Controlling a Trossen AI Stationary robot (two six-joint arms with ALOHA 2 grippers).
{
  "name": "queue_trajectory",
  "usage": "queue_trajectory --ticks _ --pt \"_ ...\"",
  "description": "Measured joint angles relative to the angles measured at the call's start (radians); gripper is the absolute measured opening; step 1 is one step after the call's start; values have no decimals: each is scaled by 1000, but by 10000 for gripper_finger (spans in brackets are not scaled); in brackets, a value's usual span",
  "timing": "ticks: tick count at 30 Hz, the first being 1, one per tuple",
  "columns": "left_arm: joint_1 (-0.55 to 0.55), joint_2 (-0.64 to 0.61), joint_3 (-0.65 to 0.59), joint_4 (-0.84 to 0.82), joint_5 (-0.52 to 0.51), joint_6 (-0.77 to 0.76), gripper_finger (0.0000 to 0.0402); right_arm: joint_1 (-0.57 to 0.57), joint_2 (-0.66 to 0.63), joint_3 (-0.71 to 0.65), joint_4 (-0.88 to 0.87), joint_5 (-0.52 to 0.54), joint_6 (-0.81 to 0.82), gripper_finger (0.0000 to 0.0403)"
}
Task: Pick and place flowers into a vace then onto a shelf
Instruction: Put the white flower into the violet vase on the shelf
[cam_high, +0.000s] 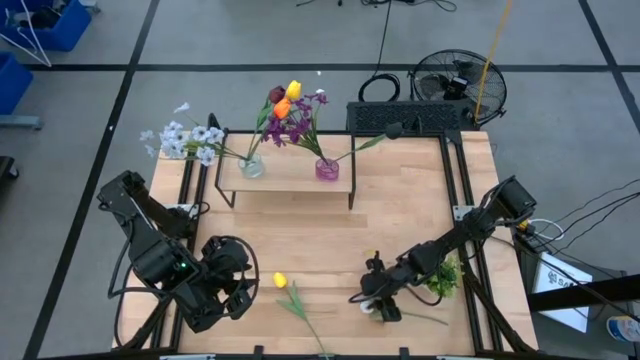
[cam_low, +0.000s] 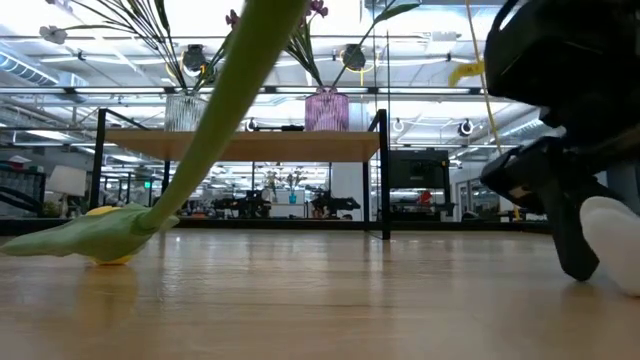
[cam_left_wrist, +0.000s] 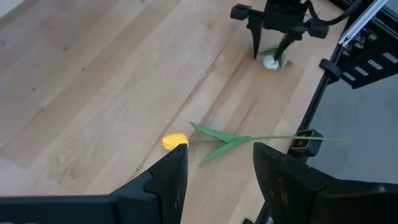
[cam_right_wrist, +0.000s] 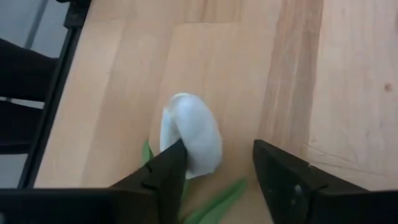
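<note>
A yellow tulip (cam_high: 280, 281) lies flat near the table's near edge, its stem (cam_high: 308, 322) running toward that edge. My open left gripper (cam_high: 243, 287) hovers just to its left; in the left wrist view the tulip head (cam_left_wrist: 175, 142) sits just beyond the fingertips (cam_left_wrist: 217, 152). A white tulip (cam_high: 372, 309) lies further right on the table. My right gripper (cam_high: 379, 300) points down over it, open, with the white head (cam_right_wrist: 194, 140) between the fingers. On the shelf (cam_high: 285, 180) stand a clear vase (cam_high: 252, 166) and a pink vase (cam_high: 327, 169), both holding flowers. My right gripper comes at the white tulip's head (cam_right_wrist: 186, 134) from above, with one finger (cam_right_wrist: 168, 168) right beside the head and the other (cam_right_wrist: 280, 165) apart from it. I cannot tell whether the near finger touches the head. The tulip lies on the table.
A leafy green tuft (cam_high: 443, 276) lies by the table's right rail, next to the right arm. A black box (cam_high: 405, 118) sits at the far edge to the right of the shelf. Bare wood (cam_high: 330, 240) lies between the shelf and the two grippers.
</note>
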Motion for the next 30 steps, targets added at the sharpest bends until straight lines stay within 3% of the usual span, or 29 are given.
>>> queue_trajectory --ticks 7,12,18,22,24,27,30 --pt "0 0 0 -2 -5 2 186 -12 -14 -40 101 -27 20 84" --pt "0 0 0 -3 -9 20 186 -70 -118 -41 121 -77 16 11" --pt "0 0 0 -3 -9 19 186 -180 -305 -40 137 -59 -111 17" --pt "0 0 0 -2 -8 22 186 -271 -447 -40 176 53 -246 11" --pt "0 0 0 -2 -8 24 186 -320 -515 -36 268 146 -278 5" --pt "0 0 0 -3 -8 28 186 -378 -594 -28 546 282 -363 3" --pt "0 0 0 -3 -12 55 186 -426 -636 -16 864 319 -543 3"
